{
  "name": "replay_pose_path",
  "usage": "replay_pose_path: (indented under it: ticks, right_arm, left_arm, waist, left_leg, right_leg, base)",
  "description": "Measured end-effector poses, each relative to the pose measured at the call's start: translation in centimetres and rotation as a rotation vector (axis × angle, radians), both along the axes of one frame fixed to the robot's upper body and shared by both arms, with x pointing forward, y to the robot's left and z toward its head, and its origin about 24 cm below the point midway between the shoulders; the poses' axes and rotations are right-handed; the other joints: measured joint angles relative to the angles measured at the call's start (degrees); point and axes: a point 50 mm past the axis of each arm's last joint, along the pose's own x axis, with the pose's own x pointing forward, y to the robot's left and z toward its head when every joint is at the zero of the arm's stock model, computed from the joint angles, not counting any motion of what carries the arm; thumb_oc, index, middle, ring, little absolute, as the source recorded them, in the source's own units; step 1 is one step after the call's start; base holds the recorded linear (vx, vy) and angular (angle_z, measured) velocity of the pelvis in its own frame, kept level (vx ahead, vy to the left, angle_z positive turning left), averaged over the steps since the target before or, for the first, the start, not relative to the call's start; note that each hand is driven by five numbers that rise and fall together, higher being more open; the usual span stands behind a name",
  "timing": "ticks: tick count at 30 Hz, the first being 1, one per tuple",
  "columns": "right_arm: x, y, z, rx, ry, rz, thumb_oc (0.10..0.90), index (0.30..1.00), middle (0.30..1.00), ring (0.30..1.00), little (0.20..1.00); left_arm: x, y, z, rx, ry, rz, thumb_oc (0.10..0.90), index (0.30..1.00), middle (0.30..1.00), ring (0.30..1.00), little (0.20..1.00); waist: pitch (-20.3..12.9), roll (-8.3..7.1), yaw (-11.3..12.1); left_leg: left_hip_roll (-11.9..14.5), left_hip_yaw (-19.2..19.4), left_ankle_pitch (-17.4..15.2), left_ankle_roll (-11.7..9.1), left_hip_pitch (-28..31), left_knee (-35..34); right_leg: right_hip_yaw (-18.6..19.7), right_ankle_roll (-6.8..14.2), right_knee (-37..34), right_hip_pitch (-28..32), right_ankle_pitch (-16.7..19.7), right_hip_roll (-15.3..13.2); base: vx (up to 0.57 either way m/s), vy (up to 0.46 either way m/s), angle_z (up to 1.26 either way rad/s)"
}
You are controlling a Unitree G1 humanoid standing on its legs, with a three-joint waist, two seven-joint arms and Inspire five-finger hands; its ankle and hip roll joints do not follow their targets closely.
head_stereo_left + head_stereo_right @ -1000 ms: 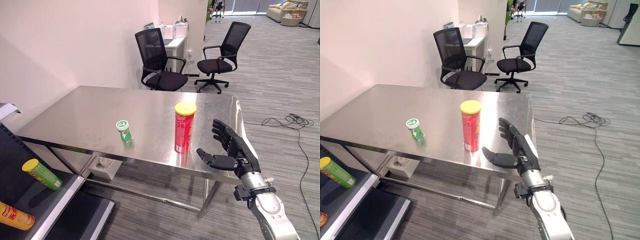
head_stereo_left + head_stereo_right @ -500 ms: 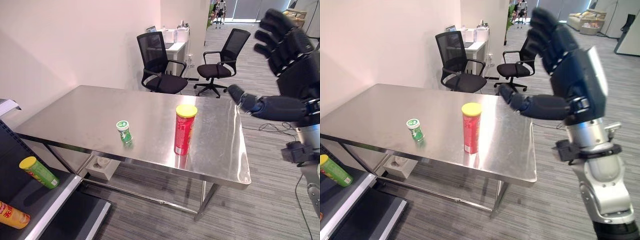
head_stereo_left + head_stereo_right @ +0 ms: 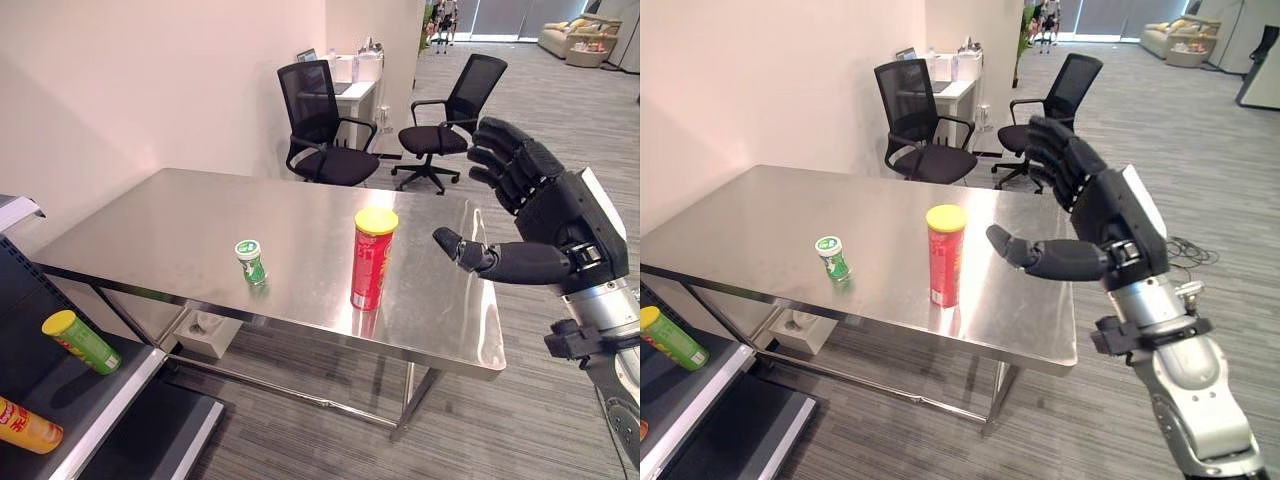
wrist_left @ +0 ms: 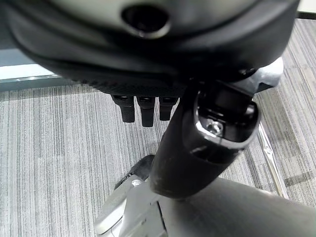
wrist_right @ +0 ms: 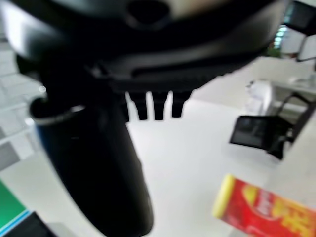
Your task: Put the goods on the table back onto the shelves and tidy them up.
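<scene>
A tall red can with a yellow lid [image 3: 372, 258] stands upright near the front of the steel table [image 3: 170, 230]. To its left stands a small green bottle with a white-and-green cap [image 3: 250, 261]. My right hand [image 3: 548, 215] hovers open, to the right of the red can and above the table's right end, apart from it, thumb toward the can. The right wrist view shows the red can [image 5: 269, 210] past that hand's straight fingers [image 5: 148, 106]. My left hand [image 4: 143, 106] hangs over the carpet with straight fingers, holding nothing.
A dark shelf [image 3: 110, 400] at the lower left holds a lying green can with a yellow lid [image 3: 80, 342] and an orange can [image 3: 28, 425]. Two black office chairs [image 3: 325, 125] [image 3: 455, 100] stand behind the table. A wall runs along the left.
My right hand rose from low at the table's front edge to high near the camera. It has now come down to the can's right, still open. The goods have not moved.
</scene>
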Motion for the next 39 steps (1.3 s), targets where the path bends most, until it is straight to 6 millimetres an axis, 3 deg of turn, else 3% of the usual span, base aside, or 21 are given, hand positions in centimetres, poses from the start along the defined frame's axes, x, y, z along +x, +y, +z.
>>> replay_pose_path:
  ticks: [15,22,31,39]
  right_arm:
    - [0.6,1.2,-1.8,0.021,0.108,0.081,0.800,0.900,0.900,0.900,0.900]
    - [1.4,-0.1,-3.2,0.029,0.189,0.010,0.800,0.900,0.900,0.900,0.900]
    - [2.1,-0.3,-3.4,0.100,0.168,-0.038,0.800,0.900,0.900,0.900,0.900]
    - [2.9,0.8,-4.6,0.099,0.225,0.002,0.800,0.900,0.900,0.900,0.900]
  left_arm:
    - [0.0,-0.1,0.0,-0.004,-0.001,0.001,0.800,0.900,0.900,0.900,0.900]
    - [0.1,-0.1,0.0,-0.006,-0.007,0.002,0.800,0.900,0.900,0.900,0.900]
    - [0.2,-0.2,0.0,-0.013,-0.013,0.032,0.800,0.900,0.900,0.900,0.900]
    - [0.2,0.0,0.0,-0.011,-0.017,0.039,0.800,0.900,0.900,0.900,0.900]
  waist:
    - [0.06,0.19,0.25]
    - [0.17,0.32,1.07]
    - [0.31,0.45,1.84]
    - [0.84,0.26,2.50]
  left_leg:
    - [0.12,-0.84,-0.19,0.32,-0.03,0.00]
    - [0.22,-2.03,-0.16,0.29,-0.13,0.00]
    - [0.32,-2.37,0.07,-0.07,-0.17,0.01]
    - [0.88,-2.89,0.20,-0.28,-0.42,0.01]
  right_leg:
    - [-0.89,-0.13,-0.01,0.47,-0.15,0.02]
    - [-2.09,-0.41,-0.01,1.07,-0.64,0.04]
    - [-2.56,-0.27,-0.01,1.29,-0.87,0.10]
    - [-3.06,-0.33,-0.01,1.39,-1.10,0.63]
  base:
    - [0.01,-0.008,0.03]
    - [0.01,-0.027,0.08]
    - [0.00,-0.012,0.02]
    - [0.00,-0.016,0.03]
